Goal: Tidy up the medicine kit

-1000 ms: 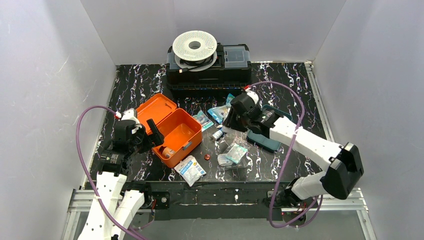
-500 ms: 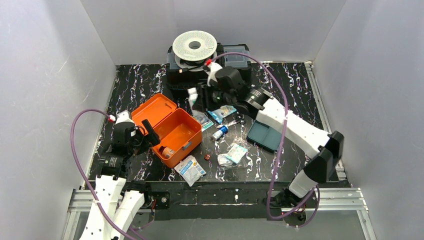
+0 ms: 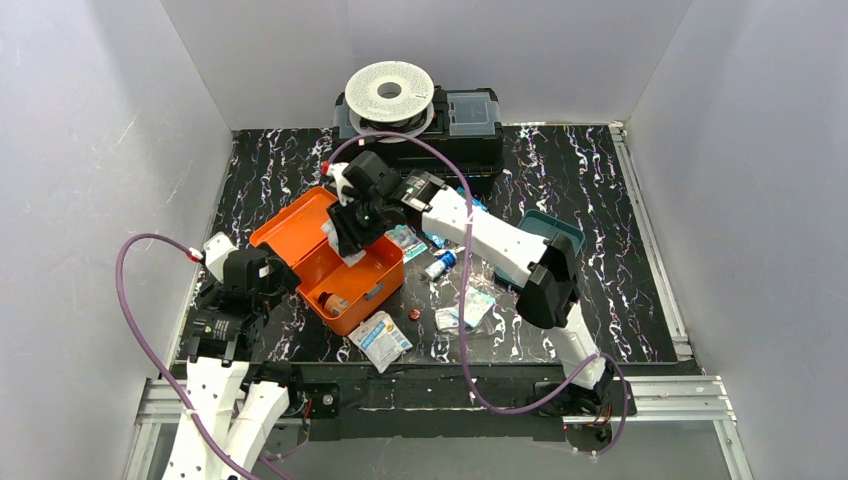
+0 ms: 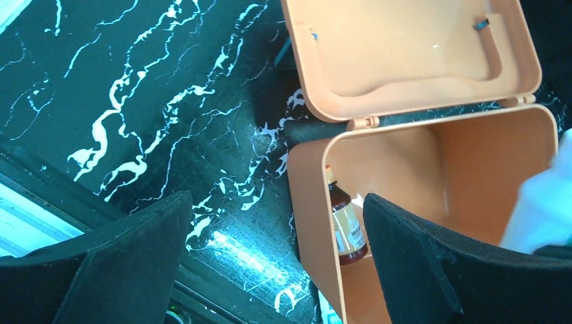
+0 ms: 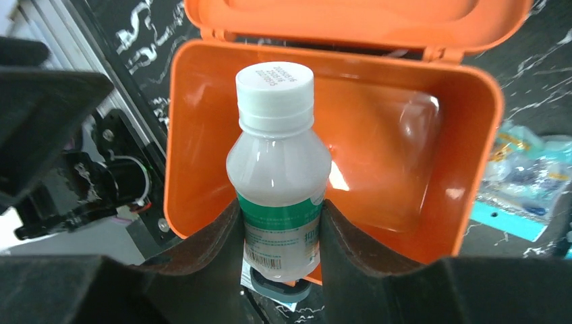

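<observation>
Top view only: the whole table (image 3: pixel 620 250), with a black toolbox (image 3: pixel 455 140) and a white spool (image 3: pixel 389 92) at 12 o'clock, and a teal tray (image 3: pixel 557 232) at 3 o'clock partly behind the right arm. A sachet pack (image 3: pixel 380 340) lies at the kit's 5 o'clock and a small vial (image 3: pixel 438 265) at its 3 o'clock.
Medicine kit: the medicine kit (image 3: pixel 372 268) sits left of the table's middle, open, with its lid thrown back toward 11 o'clock.
Left wrist view only: the kit's floor at the near corner, where a brown bottle (image 4: pixel 345 226) leans against the wall. In the top view it is only a small shape at the kit's 6 o'clock end.
Right wrist view only: the white bottle (image 5: pixel 278 169) in detail, with a white screw cap, cloudy body, and green label with a barcode. The top view gives just a pale patch under the hand.
Right hand: the right hand (image 5: pixel 278 229) pinches the white bottle at its label, one finger on each side, cap pointing away from the wrist.
Kit relative to right hand: the open box lies directly beneath the right hand, which hangs over the 12 o'clock part near the hinge.
Left hand: the left hand (image 4: pixel 276 270) is spread wide and holds nothing.
Kit relative to left hand: the kit is just beside it at its 3 o'clock in the top view, apart from both fingers.
</observation>
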Tool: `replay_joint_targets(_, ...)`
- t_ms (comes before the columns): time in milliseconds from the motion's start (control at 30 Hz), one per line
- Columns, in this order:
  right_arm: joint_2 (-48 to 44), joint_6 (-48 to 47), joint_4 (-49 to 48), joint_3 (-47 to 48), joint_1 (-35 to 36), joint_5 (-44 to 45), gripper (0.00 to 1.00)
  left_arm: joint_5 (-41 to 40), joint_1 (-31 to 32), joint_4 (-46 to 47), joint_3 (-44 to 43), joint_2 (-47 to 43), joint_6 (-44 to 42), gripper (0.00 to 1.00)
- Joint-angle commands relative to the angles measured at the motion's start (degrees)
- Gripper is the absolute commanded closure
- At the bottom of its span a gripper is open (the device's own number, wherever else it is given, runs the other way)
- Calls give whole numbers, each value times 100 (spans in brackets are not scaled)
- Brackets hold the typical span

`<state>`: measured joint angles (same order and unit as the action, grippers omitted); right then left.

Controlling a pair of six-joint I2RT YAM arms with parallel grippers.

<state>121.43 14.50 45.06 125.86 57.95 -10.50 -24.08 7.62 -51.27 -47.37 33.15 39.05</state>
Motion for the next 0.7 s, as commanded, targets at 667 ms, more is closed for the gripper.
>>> replay_joint_targets(667,1524,89,847,723,583,347,84,-585,-76,-269,-156,-88,262,2)
